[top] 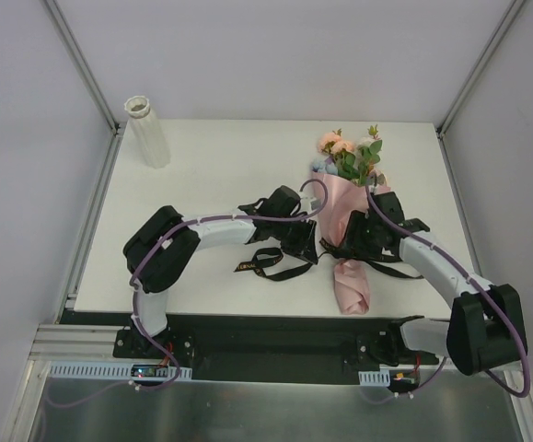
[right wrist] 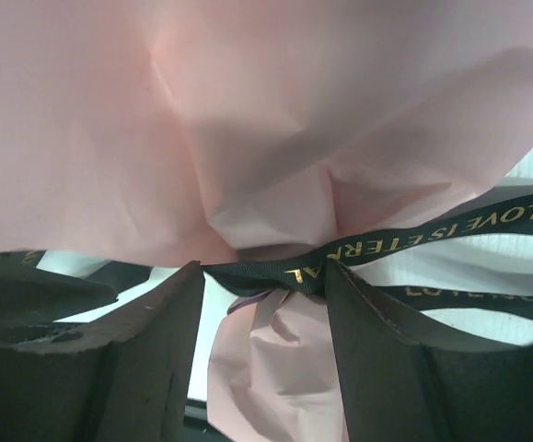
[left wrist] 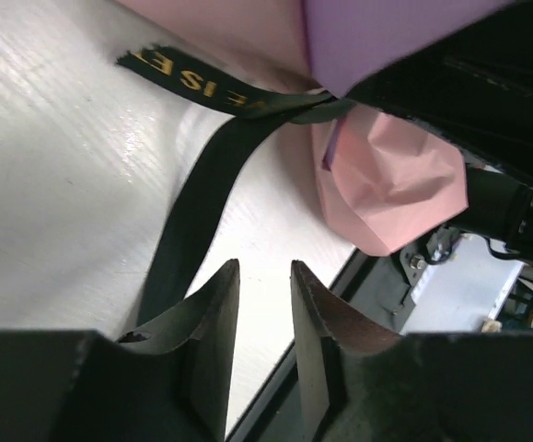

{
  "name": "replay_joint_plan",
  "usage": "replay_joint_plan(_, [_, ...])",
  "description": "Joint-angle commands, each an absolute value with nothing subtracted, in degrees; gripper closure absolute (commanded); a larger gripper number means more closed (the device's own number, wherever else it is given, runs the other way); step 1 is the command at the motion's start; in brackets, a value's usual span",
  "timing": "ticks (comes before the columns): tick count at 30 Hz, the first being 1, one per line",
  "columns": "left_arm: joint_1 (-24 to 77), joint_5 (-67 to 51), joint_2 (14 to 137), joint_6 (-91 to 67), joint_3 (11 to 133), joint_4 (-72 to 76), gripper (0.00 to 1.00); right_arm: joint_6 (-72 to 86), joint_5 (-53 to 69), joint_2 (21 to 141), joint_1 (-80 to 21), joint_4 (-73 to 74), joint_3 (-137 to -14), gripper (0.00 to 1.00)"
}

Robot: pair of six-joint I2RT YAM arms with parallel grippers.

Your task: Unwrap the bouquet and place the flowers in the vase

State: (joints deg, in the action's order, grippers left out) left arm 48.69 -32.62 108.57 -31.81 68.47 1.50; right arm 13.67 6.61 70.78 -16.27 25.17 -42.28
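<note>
White tabletop (top: 220, 175) between pale walls, seen from above. One bouquet (top: 347, 207) lies right of centre, its flowers (top: 349, 155) pointing to the far edge and its twisted paper tail toward the arms. One vase (top: 147, 132) stands upright at the far left corner, well apart from it. One black ribbon (top: 268, 263) binds the neck, with loose tails trailing left. The left gripper (left wrist: 264, 276) sits low over one tail, its jaws a narrow slit apart with only bare tabletop between them. The right gripper (right wrist: 261, 276) is spread astride the knot, under the pink wrapping paper (right wrist: 248, 110); contact cannot be judged. The paper is probably light, crease-prone and easily torn, and the ribbon limp and slick, so a tail end seems the best hold. The blooms are several; the stems are hidden and uncounted.
</note>
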Motion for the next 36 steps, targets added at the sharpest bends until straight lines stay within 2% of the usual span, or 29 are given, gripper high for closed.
replay_joint_plan(1, [48.7, -29.4, 109.4, -33.0, 67.3, 3.9, 0.66, 13.9, -2.7, 72.5, -19.4, 21.4, -42.8, 0.48])
replay_joint_plan(3, [48.7, -28.6, 110.0, -32.9, 66.5, 4.1, 0.60, 14.8, -4.1, 72.9, -20.6, 21.8, -43.2, 0.61])
replay_joint_plan(10, [47.9, -24.5, 111.6, -35.3, 63.6, 5.2, 0.72, 16.1, -12.2, 67.7, -21.5, 26.5, -44.6, 0.80])
replay_joint_plan(13, [47.4, -24.3, 111.3, -35.2, 62.5, 5.5, 0.73, 15.9, -15.4, 64.3, -20.2, 30.3, -45.5, 0.84])
replay_joint_plan(17, [46.7, -24.3, 109.8, -34.2, 61.2, 5.6, 0.73, 16.0, -21.6, 58.1, -13.5, 38.8, -45.4, 0.84])
replay_joint_plan(18, [46.6, -24.2, 109.2, -33.8, 60.7, 5.6, 0.72, 15.9, -22.9, 57.2, -8.6, 40.2, -45.1, 0.77])
replay_joint_plan(19, [46.6, -24.3, 108.6, -33.4, 60.6, 5.5, 0.69, 15.7, -23.9, 56.4, -5.7, 41.1, -44.6, 0.65])
replay_joint_plan(20, [46.6, -25.0, 106.7, -32.6, 60.5, 5.6, 0.60, 14.2, -22.3, 55.5, -2.6, 41.2, -43.4, 0.54])
replay_joint_plan(21, [46.7, -25.7, 105.9, -32.2, 60.6, 5.6, 0.55, 12.6, -19.2, 55.4, 1.7, 40.8, -43.0, 0.35])
replay_joint_plan(22, [46.8, -26.6, 105.0, -31.7, 60.8, 5.6, 0.49, 11.1, -12.4, 55.5, 2.4, 40.5, -43.0, 0.28])
replay_joint_plan(24, [47.1, -28.4, 102.8, -30.9, 61.9, 5.6, 0.37, 8.9, -7.0, 54.3, -1.1, 39.3, -43.0, 0.16])
replay_joint_plan(26, [47.1, -29.5, 101.2, -31.5, 62.9, 5.6, 0.37, 9.1, -5.6, 52.3, -6.9, 38.2, -43.3, 0.16])
replay_joint_plan(27, [47.2, -30.6, 100.9, -31.8, 64.1, 5.6, 0.39, 9.9, -5.9, 50.6, -12.7, 38.1, -44.0, 0.21])
replay_joint_plan(29, [47.5, -31.3, 100.3, -32.5, 65.5, 5.6, 0.43, 10.2, -3.8, 50.4, -16.4, 36.6, -44.5, 0.27])
replay_joint_plan(31, [47.6, -31.7, 100.3, -32.8, 67.1, 5.7, 0.50, 10.6, -0.7, 51.7, -17.8, 35.0, -44.0, 0.37])
replay_joint_plan(32, [47.7, -31.9, 100.9, -33.1, 67.7, 5.9, 0.51, 11.2, -0.9, 53.4, -17.8, 34.5, -43.9, 0.43])
replay_joint_plan(33, [47.9, -33.5, 101.5, -33.4, 69.2, 6.1, 0.51, 11.3, -0.8, 54.5, -17.8, 34.2, -43.7, 0.55])
replay_joint_plan(35, [48.2, -36.2, 104.8, -34.6, 71.4, 6.4, 0.51, 11.5, 4.4, 57.6, -17.8, 31.1, -42.4, 0.62])
replay_joint_plan(36, [48.8, -37.8, 105.9, -35.3, 73.4, 7.5, 0.53, 12.0, 5.9, 58.6, -17.8, 29.5, -41.6, 0.73])
